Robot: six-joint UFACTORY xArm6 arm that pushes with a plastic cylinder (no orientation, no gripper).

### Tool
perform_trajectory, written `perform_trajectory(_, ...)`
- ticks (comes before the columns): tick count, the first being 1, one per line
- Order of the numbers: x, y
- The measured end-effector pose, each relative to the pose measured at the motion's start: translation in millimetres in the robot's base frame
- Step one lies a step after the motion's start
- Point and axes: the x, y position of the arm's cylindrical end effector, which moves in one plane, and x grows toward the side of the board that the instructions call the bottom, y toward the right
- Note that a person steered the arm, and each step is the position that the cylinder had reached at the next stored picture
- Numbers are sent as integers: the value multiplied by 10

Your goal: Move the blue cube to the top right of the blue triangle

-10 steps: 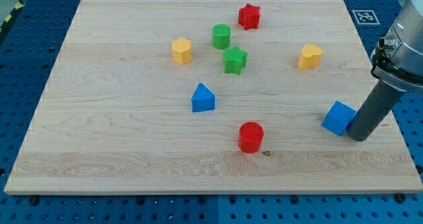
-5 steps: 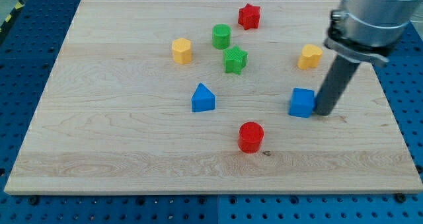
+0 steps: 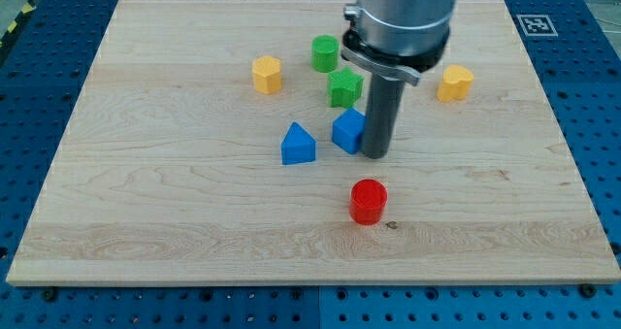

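Observation:
The blue cube sits just right of and slightly above the blue triangle, a small gap between them. My tip touches the cube's right side; the dark rod rises from there toward the view's top. The green star lies directly above the cube, close to it.
A green cylinder and a yellow hexagon-like block lie toward the view's top left of the cube. A yellow block lies at the right. A red cylinder lies below my tip. The arm's body hides the red star.
My tip has pushed the blue cube from the board's right side leftward and upward, to beside the blue triangle. The arm now covers the red star.

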Motion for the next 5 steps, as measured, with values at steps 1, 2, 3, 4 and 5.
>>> perform_trajectory(1,-68,-167)
perform_trajectory(2,-107,-295)
perform_trajectory(3,-116,-295)
perform_trajectory(4,-121,-352)
perform_trajectory(5,-121,-467)
